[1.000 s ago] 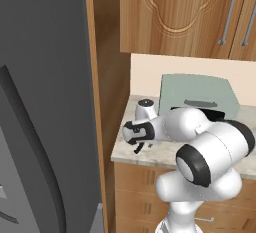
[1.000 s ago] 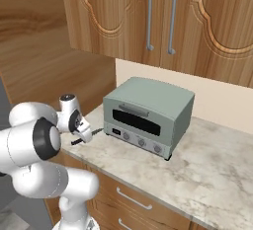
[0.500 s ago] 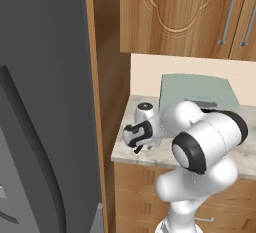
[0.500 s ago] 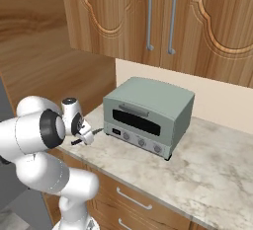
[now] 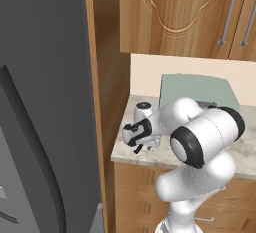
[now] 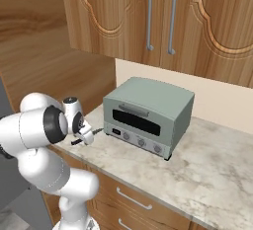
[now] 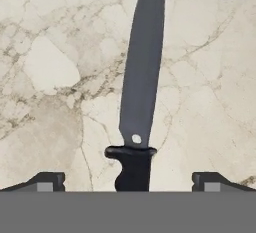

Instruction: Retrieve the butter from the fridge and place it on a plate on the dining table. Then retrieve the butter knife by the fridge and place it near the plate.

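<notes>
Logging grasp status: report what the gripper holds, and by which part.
Nothing is held. The open gripper hovers over the butter knife, its fingertips apart on either side of the handle.

Glossy white rounded arm, black joint rings, white hand, 2 small dark fingertips

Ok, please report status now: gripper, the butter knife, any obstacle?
Gripper open, low over counter. Butter knife flat on counter, handle between fingertips, not gripped. Toaster oven beside; nothing blocking.
</notes>
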Controlling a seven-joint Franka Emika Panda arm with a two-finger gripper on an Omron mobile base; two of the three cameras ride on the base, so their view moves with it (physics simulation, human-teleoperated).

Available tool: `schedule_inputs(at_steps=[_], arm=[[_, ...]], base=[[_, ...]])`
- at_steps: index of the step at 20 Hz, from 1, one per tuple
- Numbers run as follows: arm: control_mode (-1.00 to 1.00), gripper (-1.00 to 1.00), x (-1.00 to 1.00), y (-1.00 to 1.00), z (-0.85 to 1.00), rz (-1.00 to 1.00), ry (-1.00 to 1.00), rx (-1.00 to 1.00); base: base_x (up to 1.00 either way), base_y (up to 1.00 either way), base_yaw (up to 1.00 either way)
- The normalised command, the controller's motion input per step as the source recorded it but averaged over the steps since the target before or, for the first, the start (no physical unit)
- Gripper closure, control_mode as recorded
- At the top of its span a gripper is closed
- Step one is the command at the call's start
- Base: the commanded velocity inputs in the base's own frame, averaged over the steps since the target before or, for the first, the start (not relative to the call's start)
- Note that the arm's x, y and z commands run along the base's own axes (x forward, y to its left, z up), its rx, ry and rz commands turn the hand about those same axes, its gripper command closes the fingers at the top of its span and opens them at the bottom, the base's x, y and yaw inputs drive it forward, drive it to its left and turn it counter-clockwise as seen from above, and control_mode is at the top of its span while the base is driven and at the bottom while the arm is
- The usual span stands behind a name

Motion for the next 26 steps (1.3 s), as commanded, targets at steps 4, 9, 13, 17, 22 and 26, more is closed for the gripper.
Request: schedule_inputs(at_steps=[4,9,13,17,22,26], arm=[[-1.0,1.0,0.0,0.0,-0.15,0.0,0.0,0.02],[-1.0,1.0,0.0,0.0,-0.14,0.0,0.0,0.02],[-1.0,1.0,0.0,0.0,-0.21,0.0,0.0,0.03],[-1.0,1.0,0.01,0.0,-0.28,0.0,0.0,0.01],[-1.0,1.0,0.14,0.0,-0.15,0.0,0.04,0.0],[-1.0,1.0,0.13,0.0,0.0,0.0,0.07,0.0]], base=[[0.0,0.0,0.0],[0.0,0.0,0.0],[0.0,0.0,0.0],[0.0,0.0,0.0],[0.0,0.0,0.0],[0.0,0.0,0.0]])
